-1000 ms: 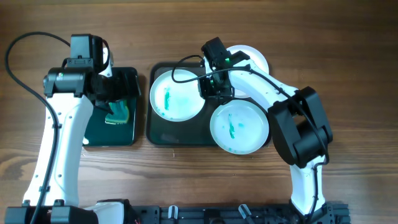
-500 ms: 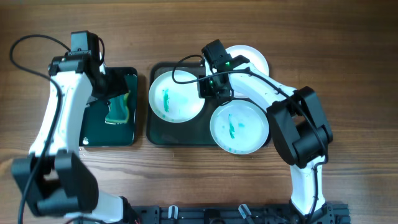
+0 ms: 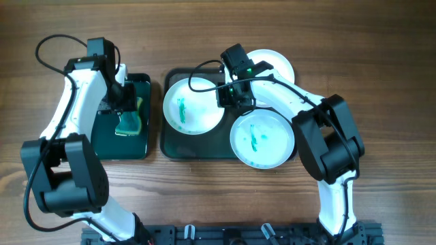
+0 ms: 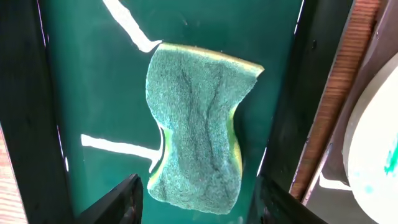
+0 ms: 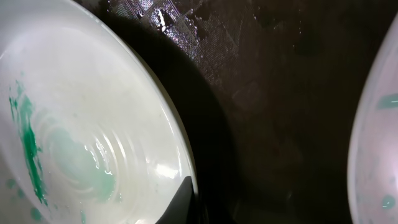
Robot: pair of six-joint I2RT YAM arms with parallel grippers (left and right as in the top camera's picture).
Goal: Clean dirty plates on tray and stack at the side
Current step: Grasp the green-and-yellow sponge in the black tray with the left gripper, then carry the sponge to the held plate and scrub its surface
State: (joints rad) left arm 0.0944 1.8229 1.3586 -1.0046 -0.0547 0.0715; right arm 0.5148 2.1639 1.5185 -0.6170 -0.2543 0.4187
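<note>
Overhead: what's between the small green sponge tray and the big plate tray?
Only a narrow strip of bare wooden table separates the small dark green rectangular tray from the large dark grey-green rectangular tray. The overhead view shows it.

L arm [image 3: 82, 102] re-posed: its white link, which ran straight up from the near-left corner of the tabletop, now bows toward the left edge. The bulky dark elbow [image 3: 65, 173], barely in view at that corner 1 s ago, now sits well in from the near edge. Wrist head shifted a bit toward the right. Cable [image 3: 51, 42] loop pulled in from the left edge. L claw [image 4: 200, 202] turned over the small dark green tray [image 3: 112, 143], so more of the sponge [image 4: 196, 130] shows vs before.
</note>
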